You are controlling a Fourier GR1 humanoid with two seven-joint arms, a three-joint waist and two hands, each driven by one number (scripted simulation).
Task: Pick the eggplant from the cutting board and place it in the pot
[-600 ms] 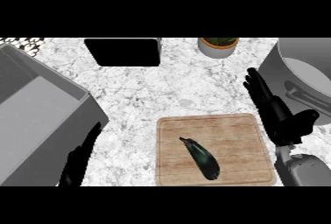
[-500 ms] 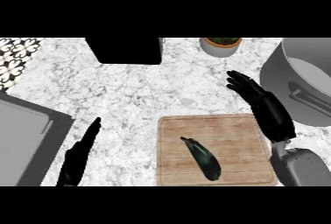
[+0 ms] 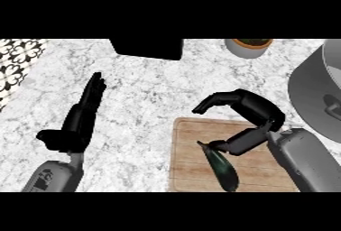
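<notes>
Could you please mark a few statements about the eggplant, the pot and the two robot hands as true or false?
1. The eggplant lies on the cutting board. True.
2. The pot stands left of the board. False: it stands to the board's right.
3. The left robot hand holds the eggplant. False: it is open over the counter, apart from the board.
4. The right robot hand is over the board, by the eggplant's stem end. True.

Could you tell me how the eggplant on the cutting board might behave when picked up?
The eggplant looks long and rounded, so it may roll on the cutting board if nudged. Its dark skin looks smooth, perhaps slippery. It narrows toward the end near the right hand, so gripped there it might tilt.
</notes>
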